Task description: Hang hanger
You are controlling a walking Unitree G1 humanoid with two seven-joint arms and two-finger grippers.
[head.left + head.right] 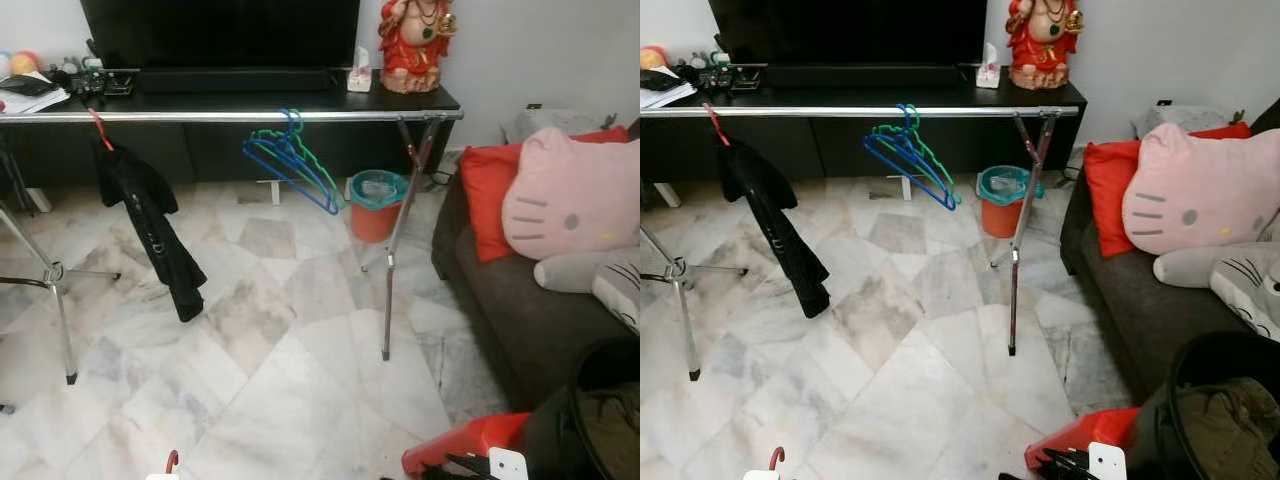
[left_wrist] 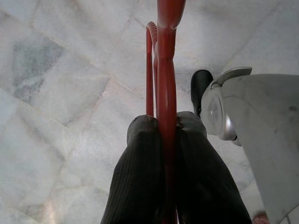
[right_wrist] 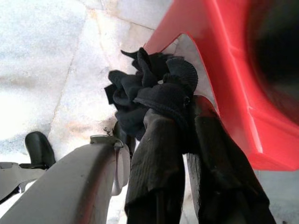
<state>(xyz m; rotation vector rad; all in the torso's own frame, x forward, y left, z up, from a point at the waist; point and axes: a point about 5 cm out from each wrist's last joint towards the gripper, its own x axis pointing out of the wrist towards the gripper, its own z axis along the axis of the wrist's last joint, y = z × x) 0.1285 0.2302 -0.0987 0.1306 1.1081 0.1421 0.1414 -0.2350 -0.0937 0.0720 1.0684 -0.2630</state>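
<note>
Left pincer [image 2: 166, 140] held low over the marble floor [image 1: 280, 370], fingers pressed onto a red hanger [image 2: 163, 70]; its hook tip [image 1: 171, 460] pokes up at the near edge in the head views. Right pincer [image 3: 180, 116] low at near right, pinching a bunched black cloth [image 3: 145, 93] beside a red plastic piece [image 3: 224, 70]. Farther off, the chrome rail [image 1: 230, 116] carries a black garment [image 1: 150, 220] at left and blue and green hangers [image 1: 290, 160] midway. Orange bin [image 1: 376, 205] beyond; sofa [image 1: 500, 300] right.

Marble-tiled floor [image 1: 290, 360], black TV console [image 1: 230, 120], dark sofa [image 1: 520, 320], white wall [image 1: 540, 50].
</note>
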